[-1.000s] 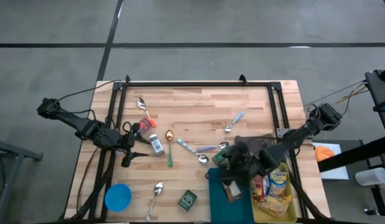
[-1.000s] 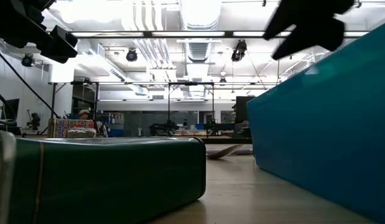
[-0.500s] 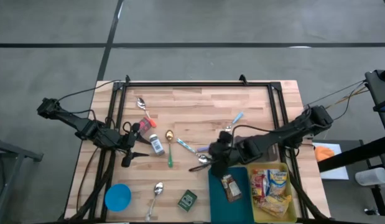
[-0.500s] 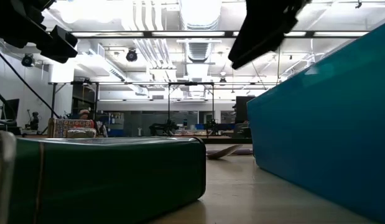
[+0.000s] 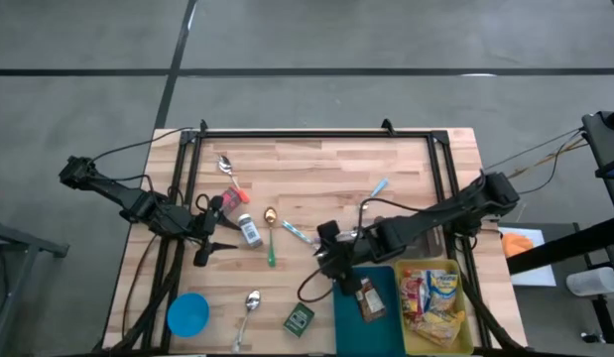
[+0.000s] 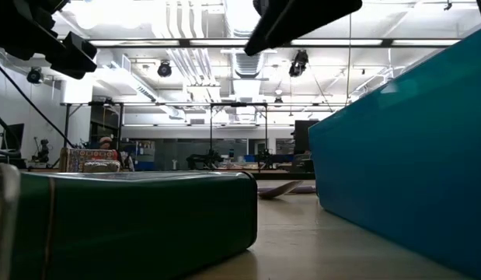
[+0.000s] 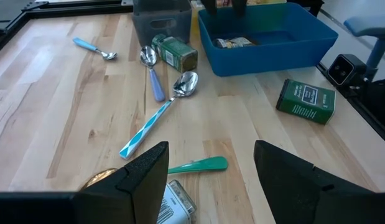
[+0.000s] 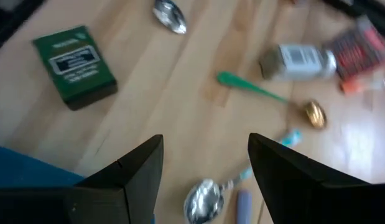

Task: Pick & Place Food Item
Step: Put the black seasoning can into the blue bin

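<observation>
A green box (image 5: 299,318) lies flat on the wood near the table's front edge and fills the foreground of the low view (image 6: 123,218). A brown food packet (image 5: 368,299) lies inside the blue bin (image 5: 346,315). A green jar (image 7: 175,53) lies on its side beside the bin. My right gripper (image 5: 329,266) hovers open just left of the blue bin, slanting down over the spoons, with nothing between its fingers (image 8: 204,168). My left gripper (image 5: 219,236) waits open at the table's left, near a small clear jar (image 5: 249,231).
Several spoons (image 5: 270,233) lie scattered across the middle of the table. A yellow bin (image 5: 437,307) of packets stands right of the blue bin. A blue lid (image 5: 187,314) lies front left and a red packet (image 5: 235,196) left of centre. A black frame (image 5: 316,132) rims the table.
My right gripper has swung from above the blue bin toward the table's left, out over the spoons, and rolled about its own axis as it went. It stays open and carries nothing. The packet in the blue bin lies as before.
</observation>
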Controlling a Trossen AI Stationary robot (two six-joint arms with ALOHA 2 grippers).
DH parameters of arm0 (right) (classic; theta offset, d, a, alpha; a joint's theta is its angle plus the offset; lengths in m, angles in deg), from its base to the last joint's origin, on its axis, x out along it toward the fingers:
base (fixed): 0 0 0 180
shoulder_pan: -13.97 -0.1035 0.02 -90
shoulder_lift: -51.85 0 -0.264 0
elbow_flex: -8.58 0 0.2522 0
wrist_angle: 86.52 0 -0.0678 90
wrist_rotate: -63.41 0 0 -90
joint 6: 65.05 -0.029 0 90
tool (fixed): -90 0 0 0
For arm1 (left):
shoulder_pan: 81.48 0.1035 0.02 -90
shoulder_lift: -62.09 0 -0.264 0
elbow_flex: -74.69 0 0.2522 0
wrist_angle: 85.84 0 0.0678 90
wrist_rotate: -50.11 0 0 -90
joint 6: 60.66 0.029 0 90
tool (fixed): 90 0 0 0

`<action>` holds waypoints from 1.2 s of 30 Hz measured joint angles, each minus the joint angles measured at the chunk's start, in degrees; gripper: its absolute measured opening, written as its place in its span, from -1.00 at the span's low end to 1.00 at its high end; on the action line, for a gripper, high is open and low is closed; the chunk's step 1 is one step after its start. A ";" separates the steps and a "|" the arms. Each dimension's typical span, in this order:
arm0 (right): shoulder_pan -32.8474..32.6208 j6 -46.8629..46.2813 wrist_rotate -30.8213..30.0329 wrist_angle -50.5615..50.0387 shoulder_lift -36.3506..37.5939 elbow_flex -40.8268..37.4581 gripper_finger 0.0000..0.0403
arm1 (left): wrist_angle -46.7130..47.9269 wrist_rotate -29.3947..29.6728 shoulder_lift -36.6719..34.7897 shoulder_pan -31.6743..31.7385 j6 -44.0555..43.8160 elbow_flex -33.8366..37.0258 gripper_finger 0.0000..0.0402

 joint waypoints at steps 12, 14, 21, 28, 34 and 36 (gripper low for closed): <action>2.27 12.31 5.58 6.33 -1.44 0.42 0.15 | 0.00 0.01 -0.01 0.01 0.00 0.00 0.20; 2.91 13.20 7.24 7.23 -1.42 0.42 0.15 | 0.00 0.02 -0.01 0.02 0.00 0.00 0.20; 4.57 14.55 12.09 9.60 -1.35 0.33 0.15 | 0.00 0.02 0.00 0.02 0.01 0.00 0.20; 3.12 17.20 14.32 14.68 -3.63 -0.13 0.15 | 0.00 0.02 -0.01 0.02 0.00 0.00 0.20; 1.41 17.48 14.34 16.48 -7.40 0.62 0.15 | 0.02 0.02 -0.01 0.01 0.00 0.00 0.20; 0.98 16.29 14.22 16.66 -8.45 1.08 0.15 | 0.01 0.02 -0.01 0.01 0.01 0.00 0.20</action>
